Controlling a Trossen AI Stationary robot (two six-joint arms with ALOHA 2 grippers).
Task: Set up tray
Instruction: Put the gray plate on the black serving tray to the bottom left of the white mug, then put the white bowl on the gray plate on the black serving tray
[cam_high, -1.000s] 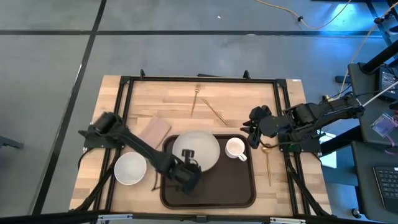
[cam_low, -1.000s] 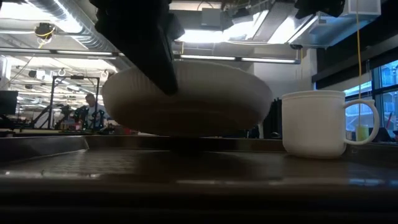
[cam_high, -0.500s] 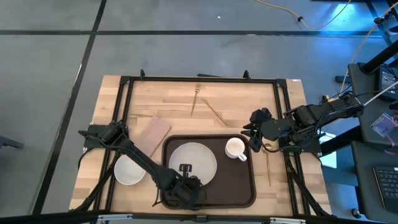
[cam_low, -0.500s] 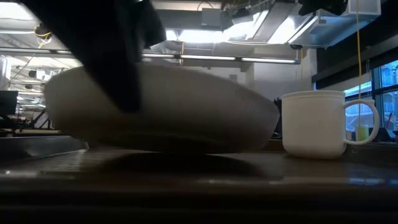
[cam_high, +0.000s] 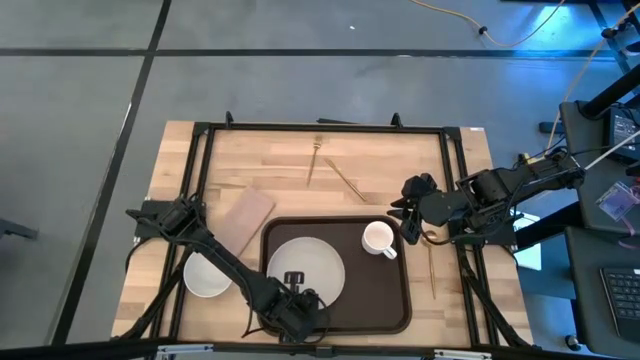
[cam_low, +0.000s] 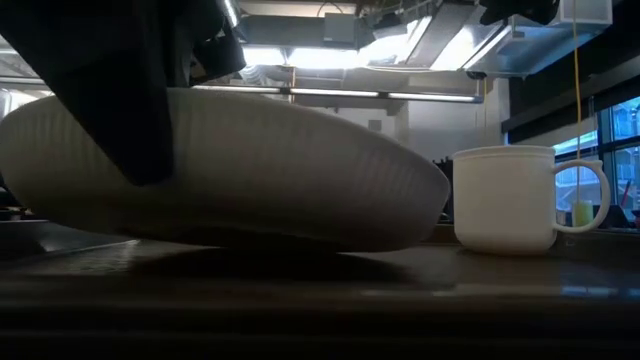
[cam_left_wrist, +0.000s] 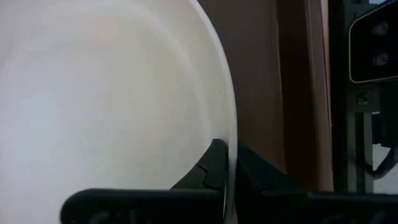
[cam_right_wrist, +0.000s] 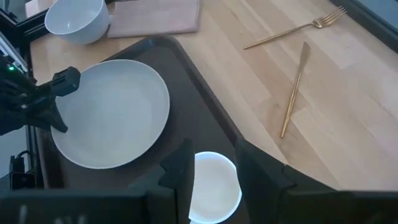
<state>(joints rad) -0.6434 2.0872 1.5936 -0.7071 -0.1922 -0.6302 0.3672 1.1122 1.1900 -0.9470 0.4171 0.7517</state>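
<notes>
The dark brown tray (cam_high: 385, 300) lies at the table's near middle. A white plate (cam_high: 305, 268) sits on its left half, and a white mug (cam_high: 378, 238) stands upright at its far right corner. My left gripper (cam_high: 294, 303) is at the plate's near edge and shut on its rim. My right gripper (cam_high: 408, 216) is open, just right of the mug and apart from it. In the right wrist view the mug (cam_right_wrist: 214, 186) shows between and beyond its fingers. My left gripper pinches the plate's rim (cam_left_wrist: 229, 155) at the plate's near edge, one finger over the rim and one under it, coming down from above. In the low view the plate (cam_low: 300, 170) is tilted, its underside low over the tray floor.
A white bowl (cam_high: 207, 275) stands on the table left of the tray, and a beige napkin (cam_high: 246, 214) lies beyond it. A gold fork (cam_high: 313, 160) and knife (cam_high: 346, 180) lie at the far middle, and a gold spoon (cam_high: 432, 268) right of the tray.
My left gripper has drawn back toward the table's near edge, taking the plate with it. The plate has moved from the tray's far left part to nearer its middle, and looms larger and more tilted in the low view.
</notes>
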